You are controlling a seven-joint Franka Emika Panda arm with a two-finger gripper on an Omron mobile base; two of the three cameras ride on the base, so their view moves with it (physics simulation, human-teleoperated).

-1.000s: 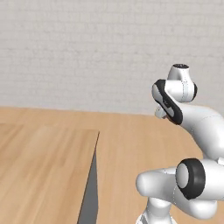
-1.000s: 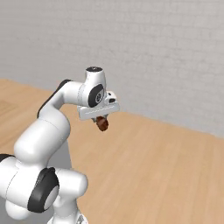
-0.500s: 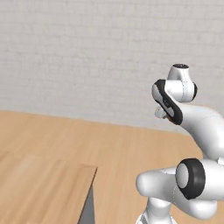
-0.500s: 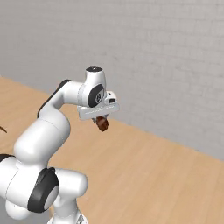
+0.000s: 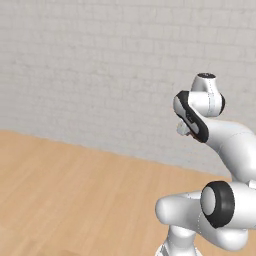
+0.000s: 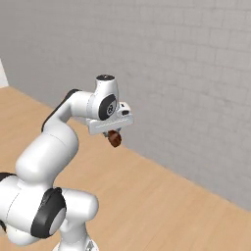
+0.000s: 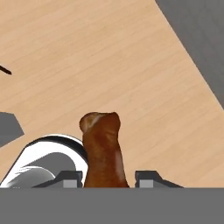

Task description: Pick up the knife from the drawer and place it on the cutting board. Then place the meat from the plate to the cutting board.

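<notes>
Meat [image 7: 103, 151], a reddish-brown chunk with a paler, lighter-toned patch at its far end, pinched between the two dark fingertips [image 7: 69, 178] and sticking out beyond them. Gripper [image 6: 113, 138] closed narrowly on that chunk, carried up in the air at the end of the white arm [image 6: 54, 139], well above the wooden floor [image 6: 162, 201]. In the right base view, seen as a small brown lump hanging just under the hand, in front of the grey brick wall [image 6: 196, 73]. In the hand view, light wood planks beneath the meat, a grey strip of wall at the upper right corner, a thin dark mark at the left edge too small to identify. In the left base view, the arm's upper joints against the same pale brick wall [image 5: 90, 65], wood floor [image 5: 75, 200] stretching below.
</notes>
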